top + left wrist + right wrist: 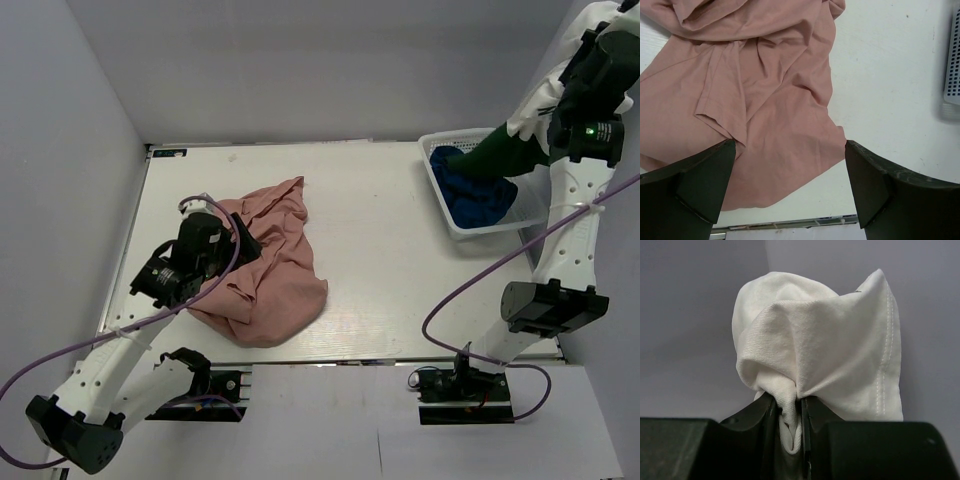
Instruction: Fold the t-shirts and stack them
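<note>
Left gripper [790, 152]: jaws spread wide, nothing between them; poised over pink cloth, contact not clear.
Right gripper [791, 415]: jaws pressed together on a bunched fold of the white t-shirt [830, 350]; raised high above the table's far right corner.
Under Left gripper: one dusty-pink t-shirt [275, 280], a crumpled heap on the table [380, 270]; in the wrist view its lower edge runs between the two fingers, more cloth ahead of them.
At Right gripper: one white t-shirt, bunch standing out from the jaws, stitched hem on its right side.
Below Right gripper: one white mesh basket [434, 182], on the table's far right corner.
In basket: one royal-blue t-shirt [480, 200], crumpled; dark green cloth across its top, reaching toward the right arm, can't tell what it is.
Count: grippers 2; t-shirts 3 (pink 1, blue 1, white 1); basket 1.
Spacing: pink heap well apart from basket, bare table between them.
</note>
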Robot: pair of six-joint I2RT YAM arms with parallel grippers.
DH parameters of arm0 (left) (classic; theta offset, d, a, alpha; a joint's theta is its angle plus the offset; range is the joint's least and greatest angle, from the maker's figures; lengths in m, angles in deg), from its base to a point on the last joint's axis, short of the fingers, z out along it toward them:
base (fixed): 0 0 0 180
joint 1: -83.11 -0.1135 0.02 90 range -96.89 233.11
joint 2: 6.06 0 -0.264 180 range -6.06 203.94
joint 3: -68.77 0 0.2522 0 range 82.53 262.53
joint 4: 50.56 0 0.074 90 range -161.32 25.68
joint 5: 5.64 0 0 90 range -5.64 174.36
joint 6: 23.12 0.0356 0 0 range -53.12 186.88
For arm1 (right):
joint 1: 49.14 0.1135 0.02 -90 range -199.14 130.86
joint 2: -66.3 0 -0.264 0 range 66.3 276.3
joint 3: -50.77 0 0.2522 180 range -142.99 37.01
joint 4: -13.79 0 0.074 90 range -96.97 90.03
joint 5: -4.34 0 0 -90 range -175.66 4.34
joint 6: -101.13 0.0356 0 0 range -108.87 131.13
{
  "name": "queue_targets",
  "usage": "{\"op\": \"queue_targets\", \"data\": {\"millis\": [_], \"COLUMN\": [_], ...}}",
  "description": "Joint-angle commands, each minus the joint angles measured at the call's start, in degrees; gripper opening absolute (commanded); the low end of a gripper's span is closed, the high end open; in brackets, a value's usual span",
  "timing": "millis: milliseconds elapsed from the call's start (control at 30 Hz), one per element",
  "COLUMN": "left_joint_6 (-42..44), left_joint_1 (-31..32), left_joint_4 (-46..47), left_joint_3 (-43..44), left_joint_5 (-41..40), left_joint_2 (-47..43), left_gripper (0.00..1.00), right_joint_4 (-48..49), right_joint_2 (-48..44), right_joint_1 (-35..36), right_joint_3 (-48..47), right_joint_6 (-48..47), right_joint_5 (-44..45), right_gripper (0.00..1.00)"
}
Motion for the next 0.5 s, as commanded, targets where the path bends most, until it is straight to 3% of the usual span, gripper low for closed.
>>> {"op": "queue_targets", "data": {"millis": [0,233,467], "left_joint_6": [0.53,0.53,0.0], "left_joint_1": [0.2,0.2,0.2], "left_joint_4": [2.4,1.71,0.99], "left_joint_3": [-0.71,-1.33,-1.33], "left_joint_5": [1.22,1.75,0.61], "left_joint_2": [-0.6,-0.6,-2.26], "left_gripper": [1.0,1.0,1.0], "right_joint_4": [5.4,9.87,16.98], "right_joint_2": [-2.85,-3.29,-3.29], "right_joint_1": [-0.02,-0.02,0.42], "right_joint_3": [2.26,22.46,43.29], "right_joint_6": [0.93,4.63,8.67], "right_joint_5": [-4.8,-13.41,-16.59], "right_gripper": [0.0,0.0,0.0]}}
